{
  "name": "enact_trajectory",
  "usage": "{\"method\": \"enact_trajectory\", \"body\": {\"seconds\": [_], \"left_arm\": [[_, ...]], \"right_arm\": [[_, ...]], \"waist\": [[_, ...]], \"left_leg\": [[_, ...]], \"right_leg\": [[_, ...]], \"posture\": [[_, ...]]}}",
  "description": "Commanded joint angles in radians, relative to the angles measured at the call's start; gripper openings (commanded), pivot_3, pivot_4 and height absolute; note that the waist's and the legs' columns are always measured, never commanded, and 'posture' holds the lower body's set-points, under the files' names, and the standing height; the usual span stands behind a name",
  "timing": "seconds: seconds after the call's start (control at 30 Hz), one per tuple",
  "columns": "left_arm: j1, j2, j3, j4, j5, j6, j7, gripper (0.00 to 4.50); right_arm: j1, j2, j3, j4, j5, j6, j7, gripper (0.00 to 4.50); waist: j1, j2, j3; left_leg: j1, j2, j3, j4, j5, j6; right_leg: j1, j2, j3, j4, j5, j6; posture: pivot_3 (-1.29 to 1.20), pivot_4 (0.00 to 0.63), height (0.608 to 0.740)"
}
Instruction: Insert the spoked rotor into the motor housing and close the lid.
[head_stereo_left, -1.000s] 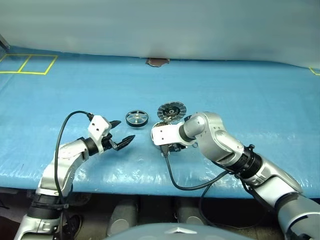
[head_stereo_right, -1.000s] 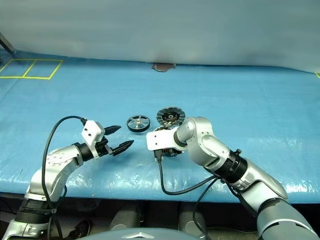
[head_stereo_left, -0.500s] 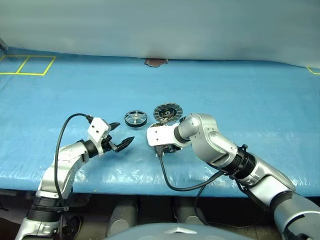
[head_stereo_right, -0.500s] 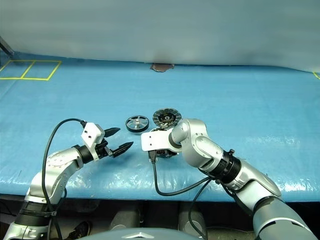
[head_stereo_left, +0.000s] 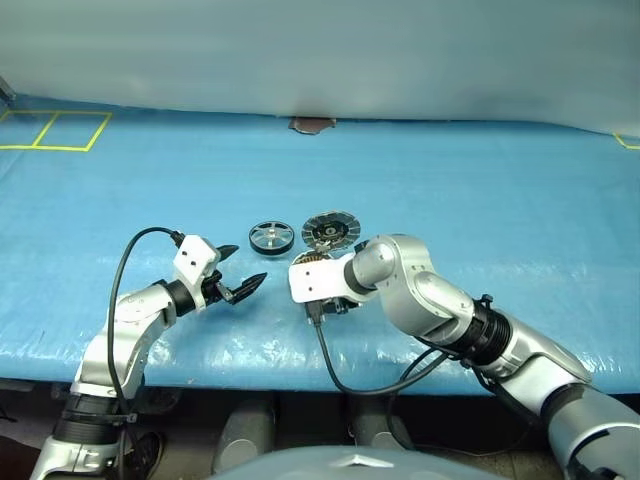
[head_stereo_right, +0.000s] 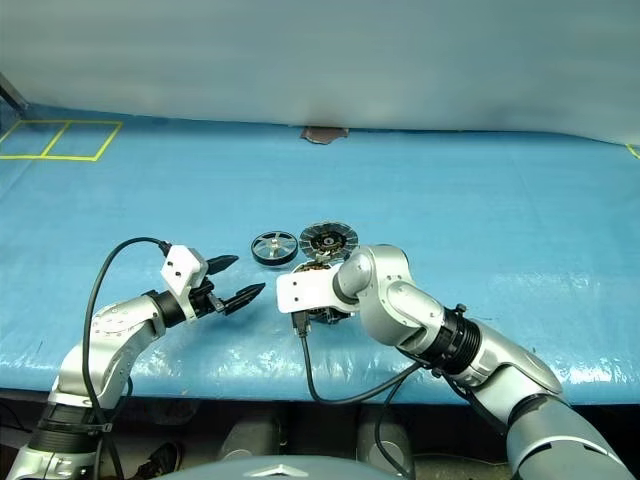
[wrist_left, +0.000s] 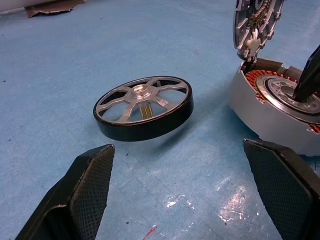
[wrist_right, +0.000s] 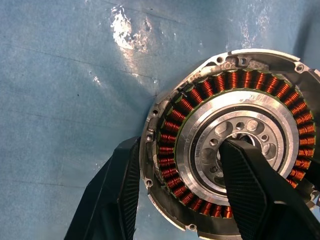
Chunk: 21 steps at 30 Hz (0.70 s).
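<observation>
A blue plastic sheet (head_stereo_left: 480, 180) covers the work surface, with yellow tape squares (head_stereo_left: 55, 130) at its far left corner and a small brown scrap (head_stereo_left: 313, 124) at its far edge. Near the middle, the right gripper (wrist_right: 182, 192) points steeply down onto the motor housing (wrist_right: 227, 140), a shallow silver-grey cup ringed with coppery windings: one black finger sits outside the rim, the other rests in the silver centre, so the fingers are closed on the housing's wall. The lid (head_stereo_left: 331, 229) stands tilted up open at the housing's far rim, its ribbed inner face showing. The left gripper (head_stereo_left: 243, 270) hovers over the sheet with fingers spread wide and empty. The spoked rotor (wrist_left: 144, 107) lies flat on the sheet, just left of the housing, ahead of the left gripper.
</observation>
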<state>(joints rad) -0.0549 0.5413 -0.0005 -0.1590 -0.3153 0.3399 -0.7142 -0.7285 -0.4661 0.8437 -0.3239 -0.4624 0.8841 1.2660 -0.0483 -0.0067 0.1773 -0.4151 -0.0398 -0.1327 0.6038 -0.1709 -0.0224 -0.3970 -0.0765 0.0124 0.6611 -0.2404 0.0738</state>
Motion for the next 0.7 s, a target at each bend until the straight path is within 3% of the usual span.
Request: {"method": "enact_trajectory", "body": {"seconds": [0.03, 0.33, 0.53, 0.7], "left_arm": [[-0.004, 0.001, 0.023, -0.012, 0.003, -0.02, 0.004, 4.5], [0.006, -0.001, 0.025, -0.018, 0.003, -0.022, 0.011, 4.5], [0.012, 0.001, 0.028, -0.022, 0.001, -0.022, 0.015, 4.5], [0.003, 0.0, 0.026, -0.015, 0.002, -0.022, 0.012, 4.5]], "right_arm": [[0.013, 0.008, 0.044, -0.013, 0.032, 0.004, 0.02, 2.23], [0.011, 0.01, 0.061, 0.066, 0.012, -0.052, -0.011, 2.23], [0.014, 0.052, 0.007, 0.085, 0.025, -0.017, -0.054, 4.01], [-0.013, 0.051, -0.031, 0.049, 0.056, 0.016, -0.047, 4.01]], "waist": [[0.0, 0.0, 0.0], [-0.002, -0.002, -0.002], [-0.002, -0.004, -0.004], [0.001, -0.004, -0.004]], "left_leg": [[0.0, 0.0, 0.0, 0.0, 0.0, 0.0], [0.003, 0.0, 0.0, 0.0, 0.0, 0.0], [0.004, 0.0, -0.001, 0.001, 0.0, -0.001], [0.003, 0.0, -0.001, 0.001, 0.0, -0.001]], "right_leg": [[0.0, 0.0, 0.0, 0.0, 0.0, 0.0], [0.0, 0.0, 0.0, 0.0, 0.0, 0.0], [0.001, 0.0, 0.0, 0.0, -0.002, -0.004], [0.0, 0.0, 0.0, 0.001, -0.002, -0.003]], "posture": [[0.0, 0.15, 0.74], [0.0, 0.15, 0.74], [0.0, 0.15, 0.74], [0.0, 0.15, 0.74]]}}
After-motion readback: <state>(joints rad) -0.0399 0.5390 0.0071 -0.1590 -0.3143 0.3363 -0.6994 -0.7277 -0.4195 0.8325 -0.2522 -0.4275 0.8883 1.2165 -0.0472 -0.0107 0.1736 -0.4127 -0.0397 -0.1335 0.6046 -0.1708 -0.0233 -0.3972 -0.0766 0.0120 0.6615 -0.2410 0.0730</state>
